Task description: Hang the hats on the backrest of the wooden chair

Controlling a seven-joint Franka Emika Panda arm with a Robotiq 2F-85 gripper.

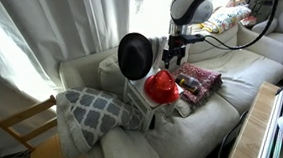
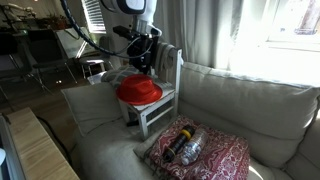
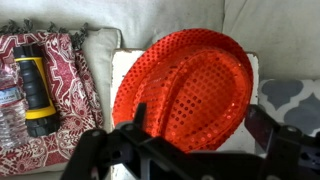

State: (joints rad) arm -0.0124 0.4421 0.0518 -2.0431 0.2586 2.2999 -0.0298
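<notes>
The red hat (image 3: pixel 190 85) lies on the flat seat of the wooden chair (image 3: pixel 125 70), which stands on the sofa. The red hat also shows in both exterior views (image 1: pixel 161 86) (image 2: pixel 138 90). The black hat (image 1: pixel 135 54) hangs upright against the backrest (image 2: pixel 172 68), its round brim facing the camera. My gripper (image 3: pixel 200 128) is open just above the red hat, one finger on each side of its near brim, and holds nothing. It also shows in both exterior views (image 1: pixel 173 53) (image 2: pixel 143 58).
A red patterned cloth (image 3: pixel 75 95) beside the chair carries a yellow-black flashlight (image 3: pixel 38 90) and a water bottle (image 3: pixel 10 105). A grey patterned pillow (image 1: pixel 94 111) lies on the sofa (image 2: pixel 250 110). A yellowish bare-wood chair frame (image 1: pixel 23 126) stands by the sofa's end.
</notes>
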